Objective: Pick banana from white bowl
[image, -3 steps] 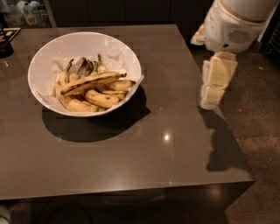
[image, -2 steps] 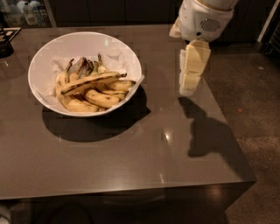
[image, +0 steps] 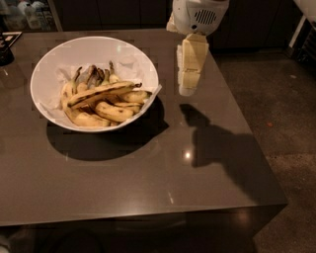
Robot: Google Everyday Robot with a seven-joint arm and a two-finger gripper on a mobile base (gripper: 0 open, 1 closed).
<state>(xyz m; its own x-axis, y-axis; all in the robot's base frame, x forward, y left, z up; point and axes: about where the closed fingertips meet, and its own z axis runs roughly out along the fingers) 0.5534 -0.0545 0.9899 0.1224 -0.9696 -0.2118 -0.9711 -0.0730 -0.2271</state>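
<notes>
Gripper (image: 188, 90): hangs pointing down over the far right part of the worktop (image: 123, 183), just right of the white bowl (image: 49, 66), apart from its rim.
Grip state: cannot tell whether it is open or closed; it shows only as one cream block. It touches none of the fruit.
Wrist housing (image: 200, 15): white, rounded, with a vent grille, at the top edge of the view directly above the gripper.
Banana (image: 101, 94): inside the white bowl, on top of the pile. It lies nearly level across the heap, long and slender, yellow with dark streaks, its dark end pointing right toward the gripper's side.
Other bananas (image: 113, 111): shorter, plumper and yellow, lying beneath and in front of the long one.
Shrivelled bananas (image: 94, 75): grey-brown, at the back of the pile, stems up.
Paper lining (image: 132, 64): white and crumpled, against the bowl's inner wall, with a corner sticking out over the right rim.
White bowl position: left-centre of the worktop, throwing a dark shadow toward the near side.
Gripper shadow (image: 217, 148): falls on the worktop right of the bowl.
</notes>
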